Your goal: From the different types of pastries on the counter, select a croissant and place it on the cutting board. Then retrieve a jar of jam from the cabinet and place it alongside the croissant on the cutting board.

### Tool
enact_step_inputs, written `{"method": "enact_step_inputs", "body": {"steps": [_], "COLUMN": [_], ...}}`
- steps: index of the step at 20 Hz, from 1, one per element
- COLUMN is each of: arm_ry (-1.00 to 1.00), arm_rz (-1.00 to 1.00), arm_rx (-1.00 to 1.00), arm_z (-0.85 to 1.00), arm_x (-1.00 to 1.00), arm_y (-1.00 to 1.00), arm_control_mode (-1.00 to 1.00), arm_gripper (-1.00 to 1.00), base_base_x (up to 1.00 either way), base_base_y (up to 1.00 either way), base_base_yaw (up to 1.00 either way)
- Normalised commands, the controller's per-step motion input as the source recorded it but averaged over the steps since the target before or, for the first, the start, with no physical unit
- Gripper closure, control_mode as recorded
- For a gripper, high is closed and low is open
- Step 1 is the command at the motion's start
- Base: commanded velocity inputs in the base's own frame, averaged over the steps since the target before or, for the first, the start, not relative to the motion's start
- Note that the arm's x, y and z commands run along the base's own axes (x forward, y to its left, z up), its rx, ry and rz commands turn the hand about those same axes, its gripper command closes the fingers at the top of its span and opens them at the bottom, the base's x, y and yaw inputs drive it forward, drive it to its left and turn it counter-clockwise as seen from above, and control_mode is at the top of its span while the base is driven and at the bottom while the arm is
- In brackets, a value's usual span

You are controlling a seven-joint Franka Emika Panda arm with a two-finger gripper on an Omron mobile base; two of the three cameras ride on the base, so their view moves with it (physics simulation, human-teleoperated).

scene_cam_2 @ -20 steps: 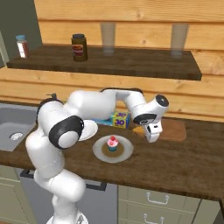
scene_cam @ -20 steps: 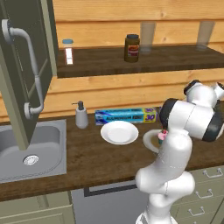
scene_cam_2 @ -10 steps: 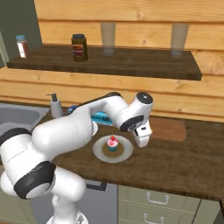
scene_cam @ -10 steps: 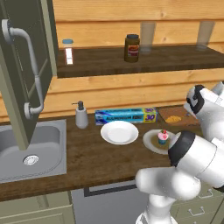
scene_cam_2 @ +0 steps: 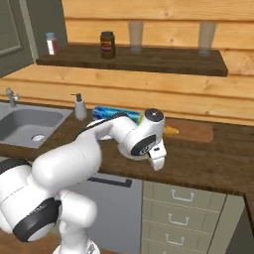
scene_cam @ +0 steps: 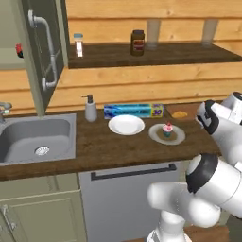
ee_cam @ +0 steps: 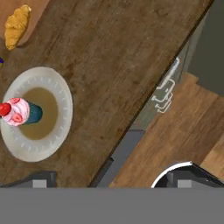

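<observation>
Dark counter running under the plank wall, seen from farther back than a second ago; sink and open cabinet door now more in view; croissant lying on the cutting board, released; cupcake upright on its grey plate, just short of the counter's front edge; gripper pulled back over that edge, bare wood beneath; jaw state impossible to tell.
</observation>
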Motion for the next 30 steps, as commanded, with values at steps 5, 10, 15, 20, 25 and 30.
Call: {"method": "enact_step_inputs", "body": {"steps": [5,10,15,20,25,30], "arm_ry": [0.0,0.0,0.0,0.0,0.0,0.0], "arm_rz": [0.0,0.0,0.0,0.0,0.0,0.0], "arm_rx": [0.0,0.0,0.0,0.0,0.0,0.0], "arm_z": [0.0,0.0,0.0,0.0,0.0,0.0], "arm_x": [0.0,0.0,0.0,0.0,0.0,0.0], "arm_y": [0.0,0.0,0.0,0.0,0.0,0.0], "arm_control_mode": [1.0,1.0,1.0,1.0,1.0,1.0], "arm_gripper": [-1.0,-1.0,-1.0,-1.0,-1.0,-1.0], "base_base_x": [-1.0,-0.64,-0.37,-0.21,0.49,0.97], "base_base_y": [0.82,1.0,0.9,1.0,1.0,0.75], "base_base_yaw": [0.11,0.05,0.03,0.06,0.0,0.0]}}
